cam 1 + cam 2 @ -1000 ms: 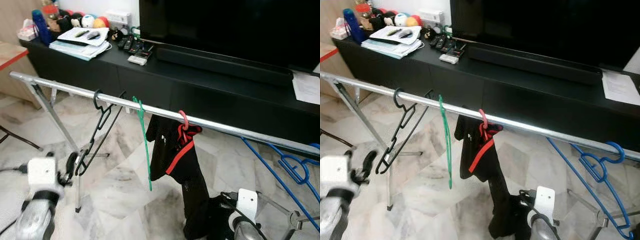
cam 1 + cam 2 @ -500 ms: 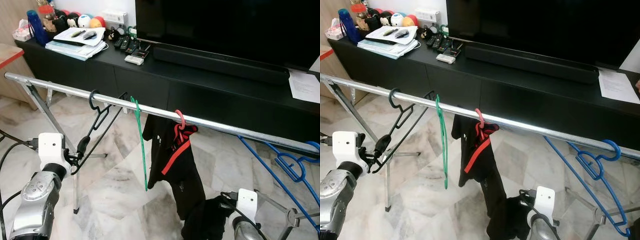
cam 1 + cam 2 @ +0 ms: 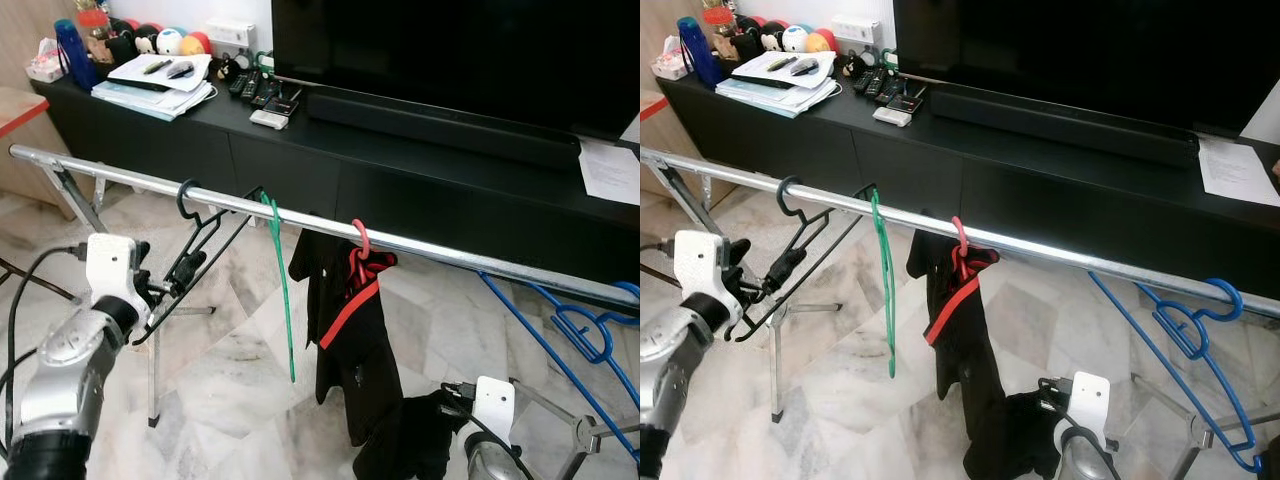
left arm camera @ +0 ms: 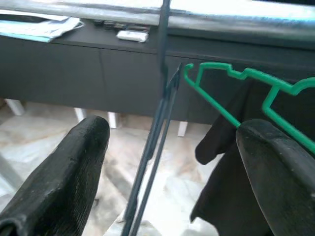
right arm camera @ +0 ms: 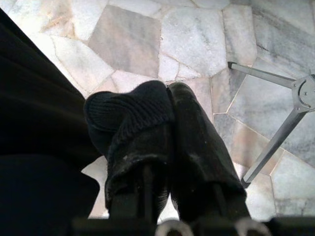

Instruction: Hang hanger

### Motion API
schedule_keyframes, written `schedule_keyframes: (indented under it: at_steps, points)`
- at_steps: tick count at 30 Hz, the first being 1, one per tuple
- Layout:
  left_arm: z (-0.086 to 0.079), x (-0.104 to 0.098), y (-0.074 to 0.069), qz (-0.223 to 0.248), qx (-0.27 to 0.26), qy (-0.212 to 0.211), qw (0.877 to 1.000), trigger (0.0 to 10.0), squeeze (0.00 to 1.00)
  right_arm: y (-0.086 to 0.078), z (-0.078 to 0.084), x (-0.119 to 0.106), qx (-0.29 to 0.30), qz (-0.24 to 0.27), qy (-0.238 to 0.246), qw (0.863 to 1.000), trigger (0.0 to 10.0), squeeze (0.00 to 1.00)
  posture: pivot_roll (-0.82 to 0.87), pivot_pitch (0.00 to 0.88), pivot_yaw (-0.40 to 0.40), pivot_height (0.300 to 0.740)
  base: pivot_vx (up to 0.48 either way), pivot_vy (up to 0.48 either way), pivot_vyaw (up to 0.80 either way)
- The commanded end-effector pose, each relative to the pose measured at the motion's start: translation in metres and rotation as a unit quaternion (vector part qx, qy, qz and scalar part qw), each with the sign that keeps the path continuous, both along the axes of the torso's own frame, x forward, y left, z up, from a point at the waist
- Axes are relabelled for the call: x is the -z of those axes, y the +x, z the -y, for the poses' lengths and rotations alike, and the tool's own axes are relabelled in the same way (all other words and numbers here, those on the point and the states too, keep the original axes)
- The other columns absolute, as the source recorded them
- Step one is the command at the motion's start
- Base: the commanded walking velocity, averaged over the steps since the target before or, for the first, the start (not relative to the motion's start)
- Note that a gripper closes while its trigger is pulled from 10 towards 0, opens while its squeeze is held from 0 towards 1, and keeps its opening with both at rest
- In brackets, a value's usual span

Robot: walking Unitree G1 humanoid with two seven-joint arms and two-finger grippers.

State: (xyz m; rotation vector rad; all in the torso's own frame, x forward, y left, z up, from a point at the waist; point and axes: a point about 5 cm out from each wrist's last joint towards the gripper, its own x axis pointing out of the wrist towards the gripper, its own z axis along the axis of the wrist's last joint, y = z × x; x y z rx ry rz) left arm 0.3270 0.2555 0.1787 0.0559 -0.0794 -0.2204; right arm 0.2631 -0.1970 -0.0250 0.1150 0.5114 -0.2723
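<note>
- Left wrist view: the two black fingers [image 4: 59, 182] are standing wide apart w/ the black hanger [image 4: 152, 142] passing thru the gap between them, touching neither pad as far as I can tell.
- Left gripper [image 3: 178, 274] is hovering beside the lower bars of that black hanger; its hook is sitting over the silver rail [image 3: 450, 255], so the hanger looks hung and not yet gripped.
- Right gripper [image 5: 165, 142]: fingers are pressing together, seemingly nipping the hem of the black garment [image 3: 350, 340] down near the floor; hard to be sure it's really caught.
- Outward along the rail: green hanger [image 3: 282, 290] is hanging next, then a pink hanger [image 3: 365, 245] carrying the garment, then a blue hanger [image 3: 1200, 340] toward the robot's right end.
- Behind: black TV cabinet [image 3: 420, 160] w/ papers [image 3: 160, 85] on top.
- Step, my read: grip is still to come for the black one. Next move is calling for moving the left gripper further in along the black hanger, fingers around the bars, to take hold of it, and checking the hook isn't swinging off.
</note>
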Motion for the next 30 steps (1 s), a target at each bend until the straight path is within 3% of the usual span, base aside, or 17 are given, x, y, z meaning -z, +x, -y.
schedule_keyframes:
  at_steps: [1,4,5,6,7,15,30]
  points:
    - [-0.007,0.001,0.003,-0.011,0.001,-0.017,1.000,10.0,1.00,0.000,0.000,0.001,0.007,-0.002,0.006,1.000,10.0,0.00,0.10,0.214,-0.027,0.740,0.000,0.000,0.00]
    - [-0.009,-0.003,0.014,-0.014,-0.020,-0.026,0.999,10.0,1.00,0.001,0.000,0.000,0.009,0.000,0.007,1.000,10.0,0.00,0.10,0.224,-0.022,0.740,0.000,0.000,0.00]
    - [-0.008,-0.001,0.018,-0.020,-0.021,-0.019,0.999,10.0,0.35,0.001,0.000,-0.001,0.010,0.001,0.008,1.000,10.0,0.00,0.10,0.225,-0.021,0.740,0.000,0.000,0.00]
    - [-0.008,-0.001,0.018,-0.020,-0.021,-0.019,0.999,10.0,0.35,0.001,0.000,-0.001,0.010,0.001,0.008,1.000,10.0,0.00,0.10,0.225,-0.021,0.740,0.000,0.000,0.00]
    - [-0.007,0.000,0.022,-0.025,-0.020,-0.018,0.999,10.0,0.00,0.002,-0.001,-0.001,0.011,0.003,0.009,1.000,10.0,0.00,0.09,0.231,-0.016,0.740,0.000,0.000,0.00]
    - [0.003,0.006,0.039,-0.062,0.004,-0.040,0.997,10.0,0.00,0.003,0.001,-0.002,0.014,0.007,0.012,1.000,10.0,0.00,0.07,0.250,0.007,0.740,0.000,0.000,0.00]
    - [0.003,0.001,0.045,-0.063,0.021,-0.022,0.998,10.0,0.00,0.003,0.003,-0.003,0.018,0.011,0.014,1.000,10.0,0.00,0.07,0.248,0.015,0.740,0.000,0.000,0.00]
